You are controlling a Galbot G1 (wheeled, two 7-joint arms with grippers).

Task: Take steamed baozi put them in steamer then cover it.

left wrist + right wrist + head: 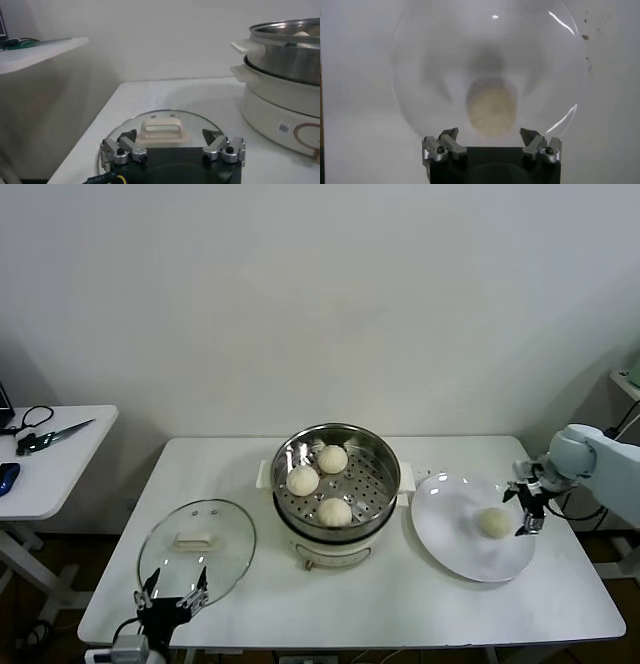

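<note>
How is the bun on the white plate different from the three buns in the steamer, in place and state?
The bun on the plate lies alone on a flat white plate, to the right of the steamer; the three buns in the steamer sit together on its perforated tray. The open right gripper is beside the plate bun; no gripper is near the steamer buns. All four are round and cream-white.

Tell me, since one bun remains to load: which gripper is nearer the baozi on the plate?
The right gripper, open, hangs just beside the last baozi on the white plate. The left gripper, open, sits far across the table at the glass cover.
</note>
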